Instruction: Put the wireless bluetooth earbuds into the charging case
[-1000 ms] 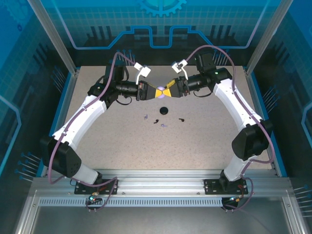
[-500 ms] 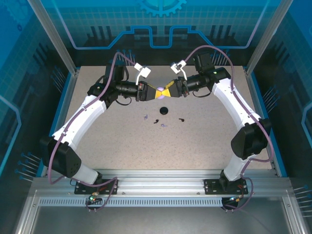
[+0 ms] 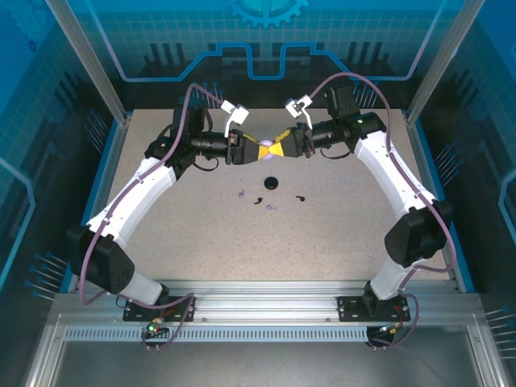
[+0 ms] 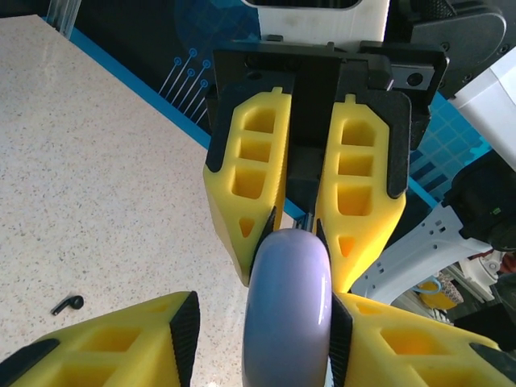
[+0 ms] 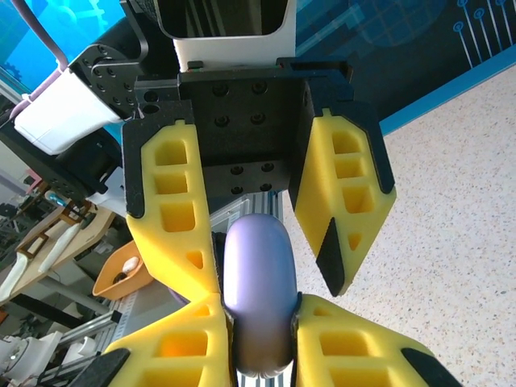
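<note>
Above the table (image 3: 161,242), toward its far edge, the right end effector (image 3: 276,150) is clenching a smooth lavender oval object (image 3: 266,147). The left end effector (image 3: 258,151) is straddling it, released, with one finger (image 4: 121,343) off it. Below, mid-table, the charging case (image 3: 272,182) is lying just beyond two earbuds (image 3: 260,201) (image 3: 300,197).
</note>
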